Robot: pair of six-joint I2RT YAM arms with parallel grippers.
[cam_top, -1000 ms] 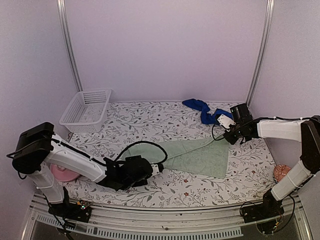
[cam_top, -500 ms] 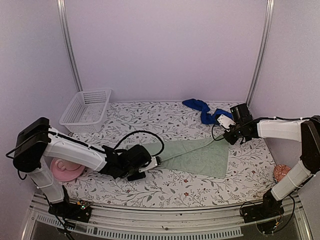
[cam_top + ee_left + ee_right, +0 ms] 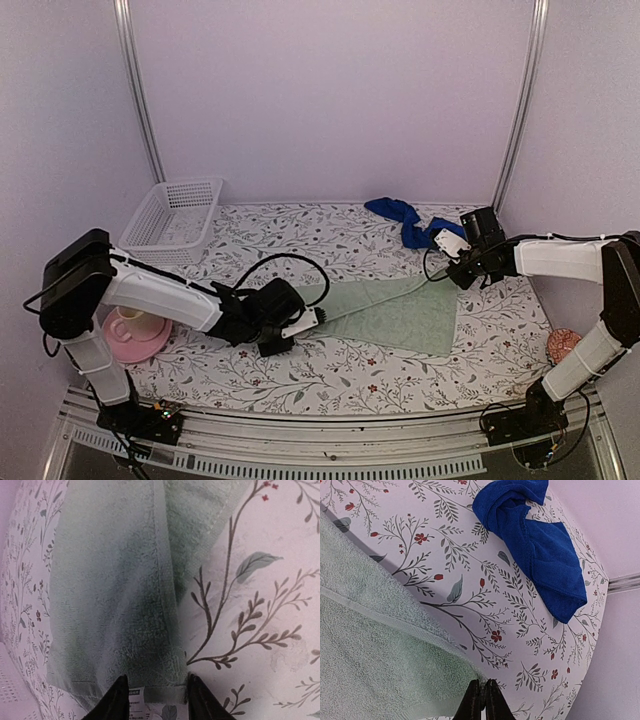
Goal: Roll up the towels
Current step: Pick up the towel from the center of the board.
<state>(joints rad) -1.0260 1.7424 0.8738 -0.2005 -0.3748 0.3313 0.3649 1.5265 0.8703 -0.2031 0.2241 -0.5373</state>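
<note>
Lying spread across the middle of the flowered counter (image 3: 300, 235), the sage-green towel (image 3: 400, 318) has a hand at either end. The right hand (image 3: 443, 272) is clenched on its far right corner. The left hand (image 3: 314, 321) sits low with its fingers (image 3: 118, 700) parted astride the left hem, not pinching it. The blue towel (image 3: 405, 222) lies crumpled at the far right.
</note>
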